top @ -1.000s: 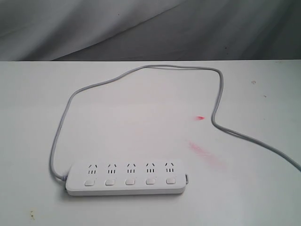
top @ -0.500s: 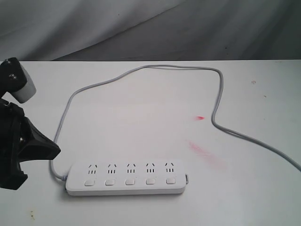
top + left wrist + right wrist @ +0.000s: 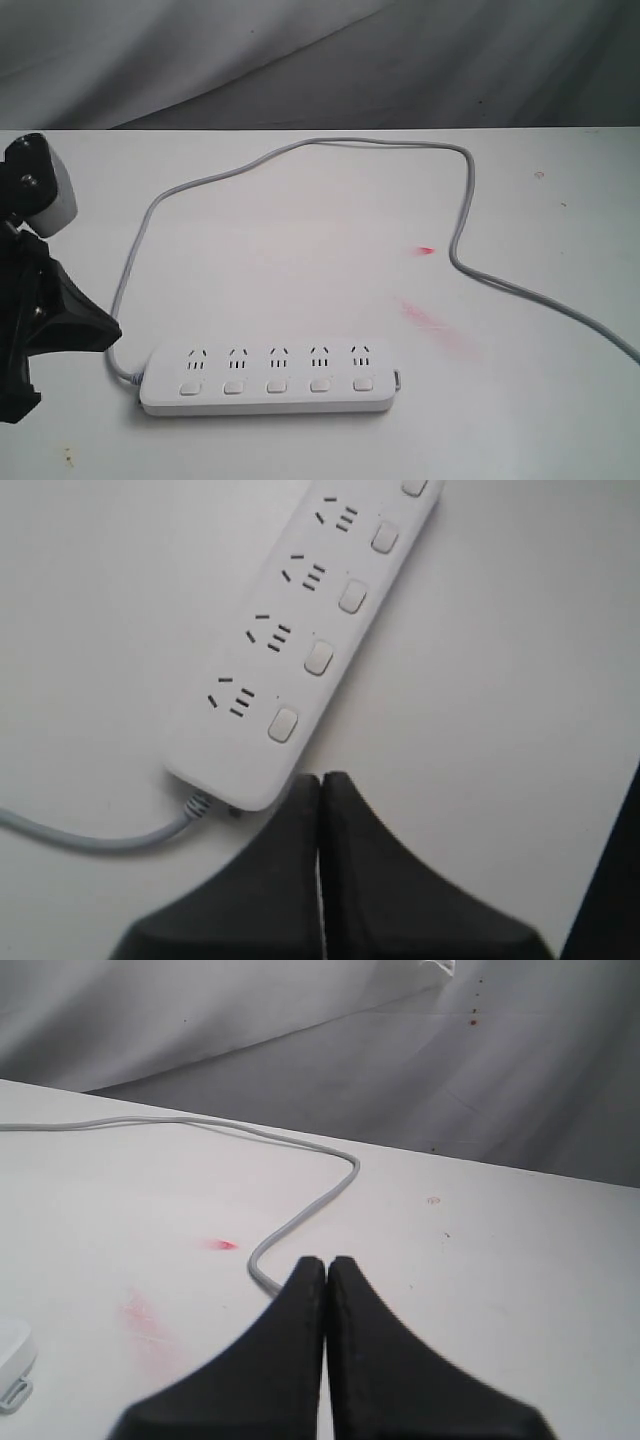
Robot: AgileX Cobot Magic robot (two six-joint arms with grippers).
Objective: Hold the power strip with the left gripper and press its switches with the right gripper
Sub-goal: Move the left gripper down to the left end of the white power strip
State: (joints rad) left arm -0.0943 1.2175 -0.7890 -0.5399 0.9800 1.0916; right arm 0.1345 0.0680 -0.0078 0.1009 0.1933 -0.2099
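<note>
Far left: the left gripper [image 3: 112, 326], jaws pressed together & empty, sits just beside the cord end of the power strip [image 3: 268, 378]. The strip lies flat near the table's [image 3: 300, 260] front edge, its grey cord [image 3: 300, 148] looping behind. To hold it well, open the jaws first, then pin that end w/o covering the switches [image 3: 275, 386]. Right: the right gripper [image 3: 325, 1262], also closed, holds nothing.

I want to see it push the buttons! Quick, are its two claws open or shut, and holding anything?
Left gripper: shut, holding nothing, tip near the power strip at its cord end.
Right gripper: shut, holding nothing.
</note>
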